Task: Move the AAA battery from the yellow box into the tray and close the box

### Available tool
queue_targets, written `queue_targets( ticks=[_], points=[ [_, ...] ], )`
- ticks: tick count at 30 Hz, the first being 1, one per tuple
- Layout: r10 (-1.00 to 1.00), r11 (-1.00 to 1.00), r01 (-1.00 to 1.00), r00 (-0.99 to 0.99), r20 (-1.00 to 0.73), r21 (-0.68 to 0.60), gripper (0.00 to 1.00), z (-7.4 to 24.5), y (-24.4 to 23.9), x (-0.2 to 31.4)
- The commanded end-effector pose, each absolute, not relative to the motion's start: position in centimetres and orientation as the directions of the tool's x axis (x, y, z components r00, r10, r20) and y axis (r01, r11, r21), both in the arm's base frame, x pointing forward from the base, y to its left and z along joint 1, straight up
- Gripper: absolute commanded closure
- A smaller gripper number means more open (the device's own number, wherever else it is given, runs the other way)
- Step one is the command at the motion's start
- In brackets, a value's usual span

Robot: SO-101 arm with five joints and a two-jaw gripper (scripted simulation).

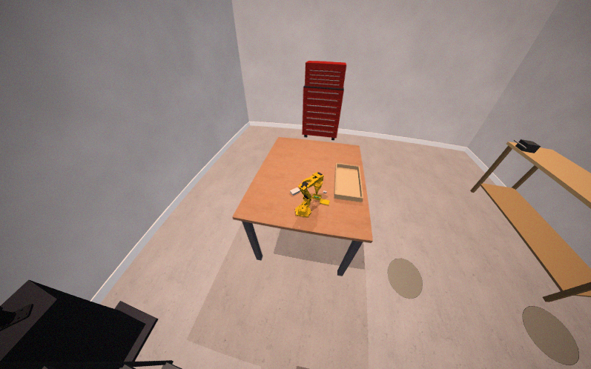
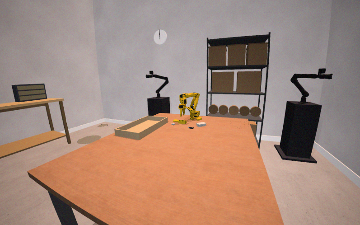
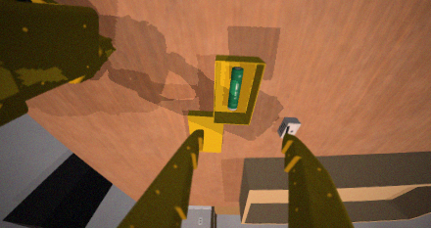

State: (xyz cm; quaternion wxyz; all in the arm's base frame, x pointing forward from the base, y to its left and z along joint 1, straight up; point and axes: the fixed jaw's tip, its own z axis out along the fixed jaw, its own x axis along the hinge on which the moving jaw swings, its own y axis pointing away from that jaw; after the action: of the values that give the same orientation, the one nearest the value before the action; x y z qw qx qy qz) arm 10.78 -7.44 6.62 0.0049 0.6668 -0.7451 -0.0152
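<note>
The yellow box base [image 3: 241, 90] stands open on the table, with the green AAA battery [image 3: 235, 88] lying inside it. Its yellow lid [image 3: 206, 132] lies flat on the table, touching the base's near corner. My gripper [image 3: 242, 138] hovers above the table, just short of the box. It is open with nothing between its fingers; one fingertip is over the lid. The tan tray [image 3: 338, 191] lies under the other finger. In the top and exterior views the arm [image 1: 308, 192] stands beside the tray [image 1: 348, 181], with the yellow box parts [image 2: 180, 121] at its foot.
A small grey and white block [image 3: 289, 127] lies between the box and the tray. A white box [image 2: 201, 124] and a small black item [image 2: 190, 127] lie on the table on the arm's other side.
</note>
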Motion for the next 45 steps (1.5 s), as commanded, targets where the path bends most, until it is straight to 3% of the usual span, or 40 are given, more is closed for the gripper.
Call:
queue_targets(
  ticks=[1,17,45],
  points=[
    [-0.994,0.112,-0.994,-0.112,0.0,0.0,0.69,6.9,-7.5,11.1],
    [-0.994,0.112,-0.994,-0.112,0.0,0.0,0.69,6.3,-7.6,11.2],
    [-0.994,0.112,-0.994,-0.112,0.0,0.0,0.69,2.5,-7.6,11.3]
  ],
)
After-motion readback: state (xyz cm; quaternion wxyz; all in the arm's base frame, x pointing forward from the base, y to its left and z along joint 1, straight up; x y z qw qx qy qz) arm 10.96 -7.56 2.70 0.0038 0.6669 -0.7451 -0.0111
